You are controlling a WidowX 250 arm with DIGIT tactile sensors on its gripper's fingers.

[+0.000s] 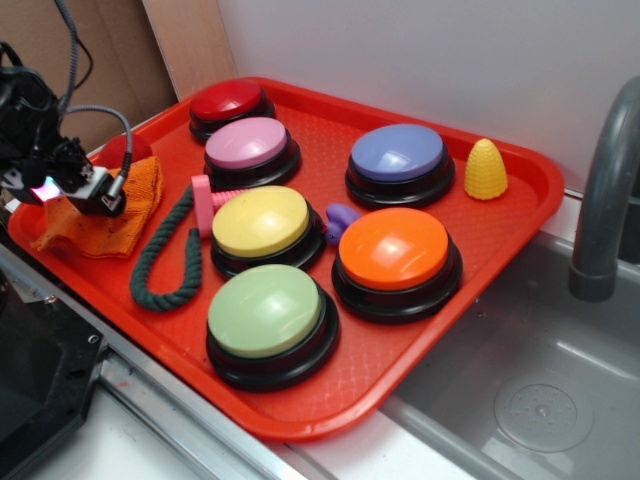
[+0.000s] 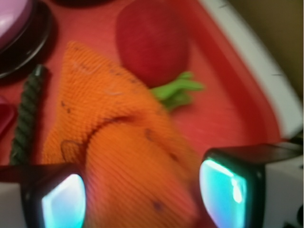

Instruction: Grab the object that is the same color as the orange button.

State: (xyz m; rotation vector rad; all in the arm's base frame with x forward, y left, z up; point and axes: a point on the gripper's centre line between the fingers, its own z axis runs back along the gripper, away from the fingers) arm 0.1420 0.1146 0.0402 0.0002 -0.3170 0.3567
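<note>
Now, fingers (image 2: 137, 192) spread wide, orange rag (image 2: 109, 137) bunched between them, ungripped.

Six round dome buttons on black bases (image 1: 395, 262) sit on one red plastic tray (image 1: 520, 210). One orange woven cloth (image 1: 105, 225), one dark green twisted rope (image 1: 160, 265), one yellow ridged cone (image 1: 486, 169) and one red ball with a green stem (image 2: 153, 40) are on it too.

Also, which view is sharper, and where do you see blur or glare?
Exterior: sharp, with soft glare on the orange button. Wrist: blurred, most where the orange rag rises between the glowing fingertips; red ball soft too.
</note>
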